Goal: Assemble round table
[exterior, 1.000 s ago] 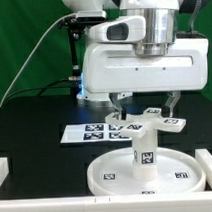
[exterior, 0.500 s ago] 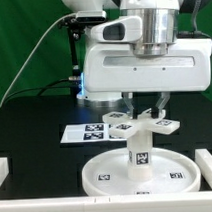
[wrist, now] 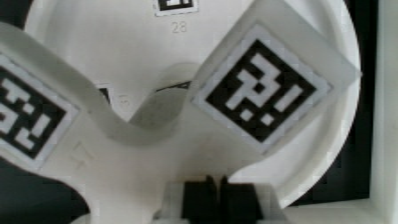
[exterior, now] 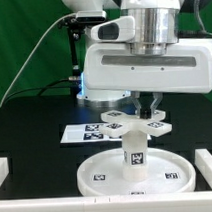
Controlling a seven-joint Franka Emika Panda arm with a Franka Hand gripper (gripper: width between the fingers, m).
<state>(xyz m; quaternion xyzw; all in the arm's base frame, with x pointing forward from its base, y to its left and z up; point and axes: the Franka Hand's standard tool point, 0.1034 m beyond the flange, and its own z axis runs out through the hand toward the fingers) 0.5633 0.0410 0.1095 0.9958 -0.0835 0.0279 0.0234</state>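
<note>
The large round disc [exterior: 97,174] lies on the black table near the front. The short thick leg [exterior: 134,155] stands upright at its centre. The flat cross-shaped base [exterior: 123,119] sits level on top of the leg, tags facing up. My gripper [exterior: 146,105] comes straight down from above and is shut beside the base at its exterior-view right side. In the wrist view two tagged arms of the base [wrist: 267,85] fill the picture, with the disc [wrist: 214,30] beyond them. My dark fingers [wrist: 214,200] stand close together by the base's edge.
The marker board [exterior: 77,135] lies on the table behind the disc, at the exterior view's left. Low white rails [exterior: 5,170] [exterior: 211,161] stand at both front sides, and a white edge [exterior: 48,209] runs along the front. The robot base [exterior: 98,84] is behind.
The cross-shaped base has turned. The leg and disc have slid a little toward the exterior view's left.
</note>
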